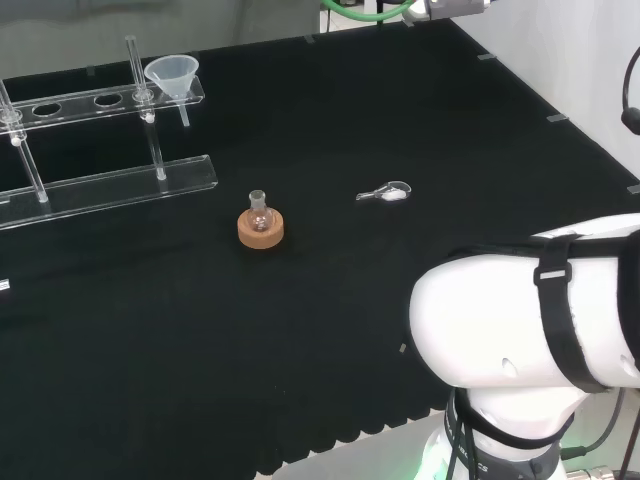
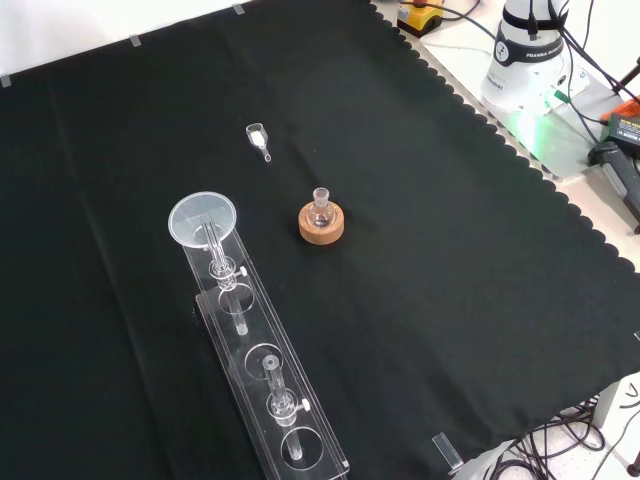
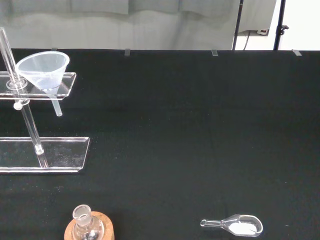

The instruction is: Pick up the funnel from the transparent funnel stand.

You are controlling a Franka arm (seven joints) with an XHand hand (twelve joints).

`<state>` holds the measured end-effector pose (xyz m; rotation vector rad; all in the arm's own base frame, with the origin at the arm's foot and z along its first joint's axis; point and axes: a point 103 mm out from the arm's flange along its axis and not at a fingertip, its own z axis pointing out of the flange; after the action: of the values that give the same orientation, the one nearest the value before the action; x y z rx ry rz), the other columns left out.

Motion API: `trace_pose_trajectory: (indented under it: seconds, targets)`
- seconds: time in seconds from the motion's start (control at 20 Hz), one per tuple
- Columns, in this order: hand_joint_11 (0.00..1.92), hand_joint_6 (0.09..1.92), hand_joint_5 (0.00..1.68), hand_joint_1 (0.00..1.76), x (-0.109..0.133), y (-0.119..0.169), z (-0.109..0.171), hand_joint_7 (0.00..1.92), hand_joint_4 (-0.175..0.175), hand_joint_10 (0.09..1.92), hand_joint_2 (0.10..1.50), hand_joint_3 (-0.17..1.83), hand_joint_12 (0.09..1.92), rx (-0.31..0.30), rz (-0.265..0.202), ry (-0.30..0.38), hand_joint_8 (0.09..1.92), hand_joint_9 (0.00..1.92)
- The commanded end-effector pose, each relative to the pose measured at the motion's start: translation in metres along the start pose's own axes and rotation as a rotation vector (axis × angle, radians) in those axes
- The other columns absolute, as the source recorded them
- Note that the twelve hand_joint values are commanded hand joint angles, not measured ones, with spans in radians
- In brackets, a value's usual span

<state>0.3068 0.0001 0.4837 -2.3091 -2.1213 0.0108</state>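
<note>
A clear funnel (image 1: 171, 74) sits in the end hole of the transparent funnel stand (image 1: 110, 187), its stem hanging below the upper shelf. In the front view the funnel (image 2: 203, 219) is at the stand's (image 2: 262, 388) far end. The wrist view has the funnel (image 3: 43, 69) tilted slightly in the stand's shelf (image 3: 63, 86).
A small round flask on a cork ring (image 1: 260, 226) stands mid-cloth, also in the front view (image 2: 321, 221). A clear scoop with white powder (image 1: 386, 193) lies to its right in the head view. The arm's white links (image 1: 540, 320) sit at the head view's lower right.
</note>
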Motion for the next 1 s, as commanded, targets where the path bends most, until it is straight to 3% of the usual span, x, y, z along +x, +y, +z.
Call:
trace_pose_trajectory:
  seconds: [0.05,0.3,0.55,0.7,0.85,1.0]
  targets:
    - [0.08,0.09,0.0,0.12,0.0,0.002,0.0,0.0,-0.055,0.88,0.81,0.12,1.5,-0.008,-0.001,-0.005,0.09,0.0]
    - [0.05,0.09,0.0,0.11,0.004,0.011,0.004,0.0,-0.045,0.87,0.83,0.12,1.49,-0.009,-0.004,0.012,0.09,0.0]
    - [0.08,0.09,0.0,0.11,0.015,0.019,0.009,0.01,-0.044,0.93,0.83,0.12,1.52,-0.157,-0.057,0.061,0.09,0.02]
    - [0.11,0.09,0.0,0.12,0.023,0.031,0.02,0.04,-0.047,0.95,0.84,0.11,1.52,-0.236,-0.041,0.081,0.09,0.04]
    - [0.13,0.09,0.0,0.13,0.03,0.051,0.032,0.05,-0.051,0.95,0.84,0.11,1.52,-0.27,-0.052,0.114,0.09,0.05]
    - [0.13,0.09,0.01,0.13,0.039,0.081,0.043,0.06,-0.055,0.95,0.84,0.11,1.52,-0.255,-0.08,0.109,0.09,0.05]
